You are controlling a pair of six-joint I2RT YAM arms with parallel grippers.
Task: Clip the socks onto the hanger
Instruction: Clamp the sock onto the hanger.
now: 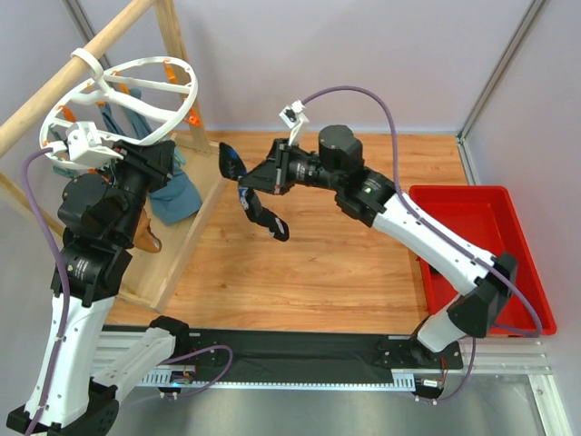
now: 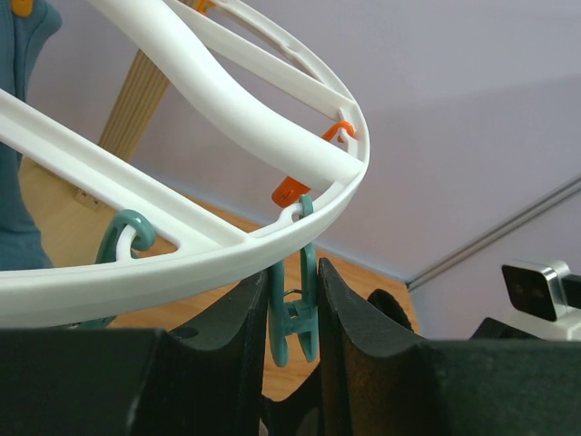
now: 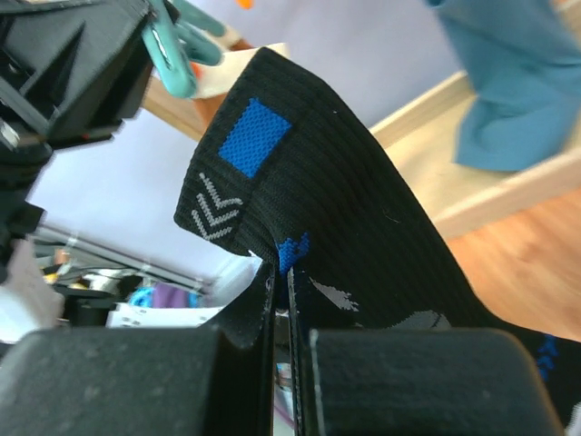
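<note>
- Right now, your left gripper [image 2: 292, 274] is closed around a teal clip [image 2: 291, 329] that hangs from the rim of the white ring hanger [image 2: 182, 263].
- Your right gripper [image 3: 280, 283] is pinched tight on a black sock [image 3: 345, 209], which has a blue patch and grey chevrons at the cuff.
- From above, that sock dangles over the wooden table [image 1: 318, 263], just right of the hanger, with its cuff near the clip.
- A teal-blue sock [image 1: 177, 195] hangs beneath the hanger.
</note>
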